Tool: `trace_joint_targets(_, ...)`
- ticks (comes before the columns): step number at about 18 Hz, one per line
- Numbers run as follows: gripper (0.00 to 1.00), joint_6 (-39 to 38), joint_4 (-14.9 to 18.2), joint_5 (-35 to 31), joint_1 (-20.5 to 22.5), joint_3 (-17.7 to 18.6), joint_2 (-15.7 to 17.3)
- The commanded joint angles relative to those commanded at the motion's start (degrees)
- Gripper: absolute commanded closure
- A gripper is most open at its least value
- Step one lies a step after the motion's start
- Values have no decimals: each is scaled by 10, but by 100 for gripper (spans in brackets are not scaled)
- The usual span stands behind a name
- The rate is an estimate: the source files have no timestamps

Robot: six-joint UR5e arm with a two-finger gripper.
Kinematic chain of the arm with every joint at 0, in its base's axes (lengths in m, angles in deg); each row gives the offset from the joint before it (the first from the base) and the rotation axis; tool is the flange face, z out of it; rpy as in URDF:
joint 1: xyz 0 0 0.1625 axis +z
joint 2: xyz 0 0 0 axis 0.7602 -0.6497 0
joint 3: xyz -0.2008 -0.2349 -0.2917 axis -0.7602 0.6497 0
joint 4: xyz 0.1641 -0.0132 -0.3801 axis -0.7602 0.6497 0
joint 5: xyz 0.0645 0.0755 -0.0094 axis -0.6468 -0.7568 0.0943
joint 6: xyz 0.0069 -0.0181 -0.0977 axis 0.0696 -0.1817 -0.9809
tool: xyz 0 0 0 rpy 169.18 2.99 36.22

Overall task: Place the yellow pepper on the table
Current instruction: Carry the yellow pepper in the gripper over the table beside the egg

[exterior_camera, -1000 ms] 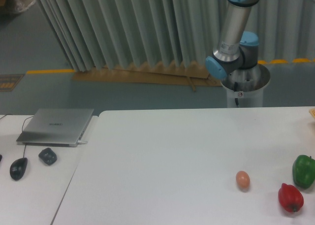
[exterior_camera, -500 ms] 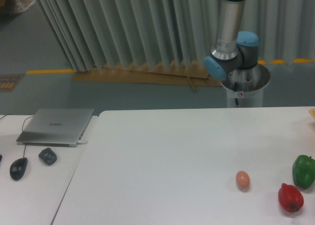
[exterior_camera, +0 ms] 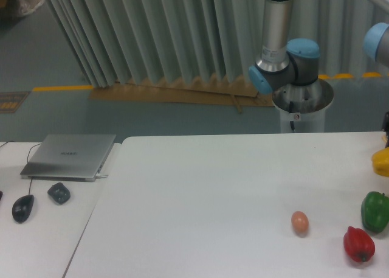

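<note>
The pepper [exterior_camera: 381, 162] has newly entered at right edge, light, glossy, slippery (best pinched across its lobes); gripper mostly out of frame, closure unclear.

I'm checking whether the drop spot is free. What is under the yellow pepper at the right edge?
The green pepper shows just below the yellow pepper. The frame edge cuts off the pepper's right side and most of the gripper above it.

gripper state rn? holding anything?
Gripper: only a sliver shows at the right frame edge, so open or shut cannot be told. The yellow pepper sits directly below it, above the table, probably held.
</note>
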Motion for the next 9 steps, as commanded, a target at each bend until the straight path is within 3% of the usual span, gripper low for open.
trace_joint_targets(2, 42, -29, -26, -17, -26, 7, -6)
trace_joint_targets(3, 42, -36, -27, -18, -30, 10, -6)
trace_joint_targets(6, 42, -154, -34, -19, -62, 18, -8)
trace_joint_targets(9, 42, -173, -34, -31, -95, 29, -7)
